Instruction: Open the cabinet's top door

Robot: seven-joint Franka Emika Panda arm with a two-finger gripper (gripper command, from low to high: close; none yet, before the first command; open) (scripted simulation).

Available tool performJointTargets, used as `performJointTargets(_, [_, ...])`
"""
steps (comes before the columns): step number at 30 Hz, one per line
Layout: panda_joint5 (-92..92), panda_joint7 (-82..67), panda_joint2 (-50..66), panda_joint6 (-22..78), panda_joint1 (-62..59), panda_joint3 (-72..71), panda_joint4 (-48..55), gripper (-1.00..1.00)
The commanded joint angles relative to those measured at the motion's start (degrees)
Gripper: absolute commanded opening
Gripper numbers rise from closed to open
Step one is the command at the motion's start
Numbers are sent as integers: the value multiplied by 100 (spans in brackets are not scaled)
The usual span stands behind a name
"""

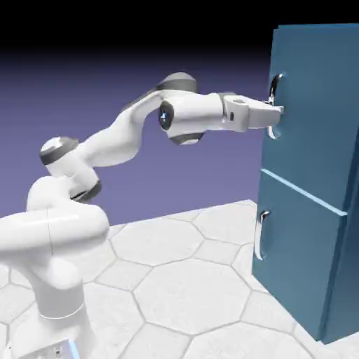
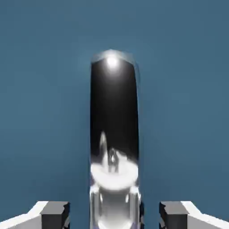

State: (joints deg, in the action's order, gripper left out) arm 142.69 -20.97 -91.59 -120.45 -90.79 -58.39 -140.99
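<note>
At handle (image 1: 278, 83) of top door (image 1: 315, 98), one of two handles, jaws open; one cabinet (image 1: 348, 266).

The robot arm (image 1: 126, 133) is glossy white, made of thick rounded links with dark grey rings at the joints. One joint cap has a small blue light on a dark round face. The gripper (image 1: 275, 112) is a white boxy block. In the hand view its fingertips (image 2: 54, 214) are grey with lighter, angled outer edges
</note>
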Motion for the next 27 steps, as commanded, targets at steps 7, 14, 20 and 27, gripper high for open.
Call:
performJointTargets(7, [-113, -829, 458, 1739, 174, 591, -845, -100])
performJointTargets(14, [-595, -1523, 1115, 3483, -50, 1219, -1279, -100])
performJointTargets(20, [-1216, -2119, 1867, 4979, -527, 1663, -1315, -100])
performJointTargets(27, [-2196, -2962, 3036, 6723, -1414, 1879, -893, -100])
